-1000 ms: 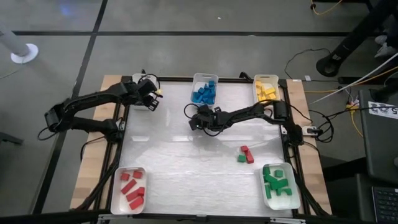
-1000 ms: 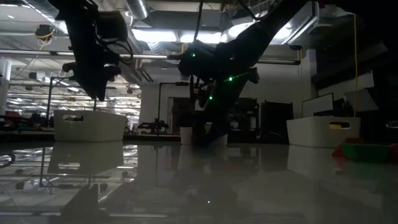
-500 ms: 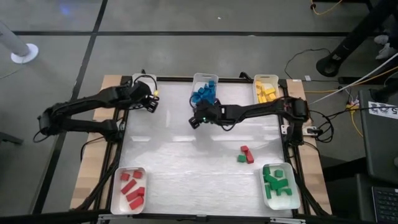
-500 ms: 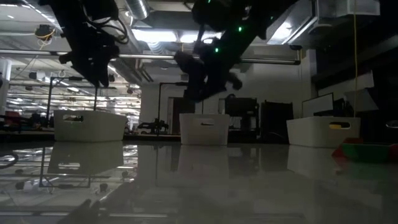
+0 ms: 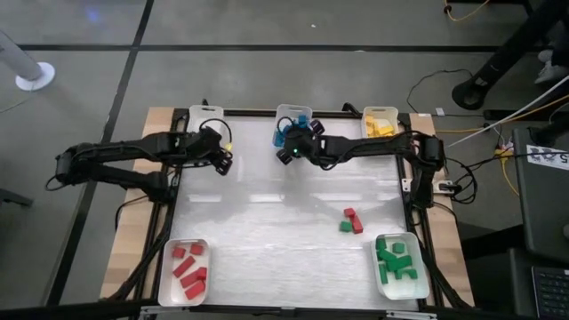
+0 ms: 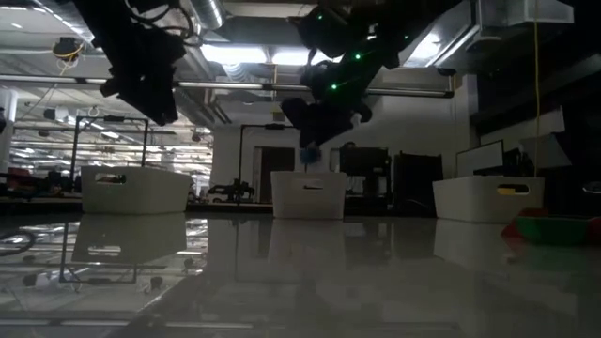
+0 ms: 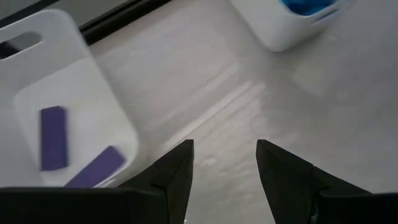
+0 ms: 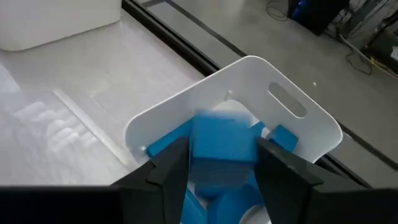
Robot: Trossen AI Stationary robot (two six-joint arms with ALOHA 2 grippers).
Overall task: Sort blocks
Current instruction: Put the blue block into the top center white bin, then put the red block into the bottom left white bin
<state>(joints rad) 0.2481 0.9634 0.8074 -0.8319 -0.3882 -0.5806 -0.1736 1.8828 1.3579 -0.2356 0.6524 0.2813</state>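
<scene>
My right gripper [image 5: 290, 135] [image 8: 222, 155] hangs over the white tray of blue blocks [image 8: 292, 106] at the table's far edge. A blue block [image 8: 222, 146] shows smeared between its fingertips; in the low view the blue block [image 6: 310, 157] sits just under the gripper and above the tray rim. My left gripper [image 5: 222, 160] [image 7: 225, 162] is open with nothing in it, above the bare table beside the far-left tray [image 7: 68, 81], in which two purple blocks [image 7: 53, 137] lie. Two red blocks [image 5: 354, 217] and a green one [image 5: 344, 227] lie on the table at the right. My right gripper has the blue block's two side faces [image 8: 200, 149] next to its fingers, which slant down toward the table's far edge. The block is clear of the tray and smeared; whether the fingers touch it I cannot tell.
A yellow-block tray [image 5: 380, 125] stands at the far right, a green-block tray [image 5: 400, 267] at the near right and a red-block tray [image 5: 185, 271] at the near left. The middle of the table [image 5: 267, 231] is bare.
My right gripper has risen from the table's middle and gone toward the far edge, until it hangs over the blue tray. My left gripper has drawn back from over the purple tray toward the near edge and tipped.
</scene>
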